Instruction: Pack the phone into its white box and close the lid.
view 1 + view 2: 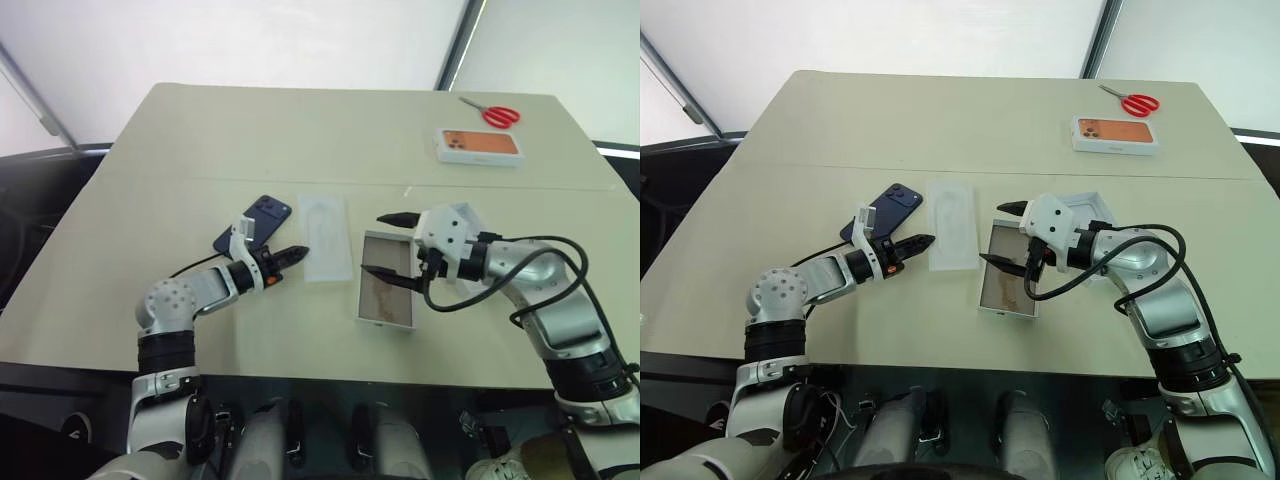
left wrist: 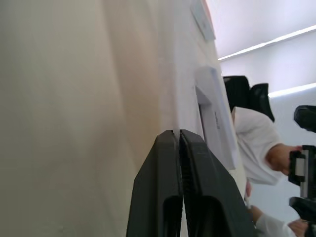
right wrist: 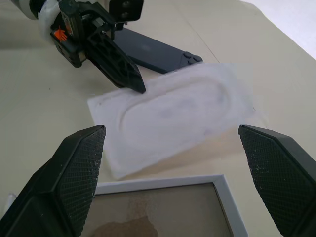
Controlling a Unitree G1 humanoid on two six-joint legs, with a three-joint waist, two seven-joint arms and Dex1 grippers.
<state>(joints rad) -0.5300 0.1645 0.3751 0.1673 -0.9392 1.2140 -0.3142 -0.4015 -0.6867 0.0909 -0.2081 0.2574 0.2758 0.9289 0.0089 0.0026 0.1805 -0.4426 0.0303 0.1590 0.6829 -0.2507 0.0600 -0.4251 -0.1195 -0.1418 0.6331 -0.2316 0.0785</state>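
Note:
The dark navy phone [image 1: 256, 221] lies flat on the table, left of a white insert tray [image 1: 325, 237]. My left gripper [image 1: 297, 253] is shut on the tray's near left edge, just right of the phone's near end. The white box [image 1: 388, 281] lies open with its tan floor up, right of the tray. My right gripper [image 1: 392, 247] hovers open over the box's far end, pointing left toward the tray. The lid [image 1: 1095, 203] lies behind the right hand, mostly hidden.
At the table's far right are a white box with an orange phone picture [image 1: 480, 145] and red-handled scissors [image 1: 497, 114]. In the left wrist view a person's white sleeve [image 2: 254, 143] shows beyond the table. The far middle of the table is bare.

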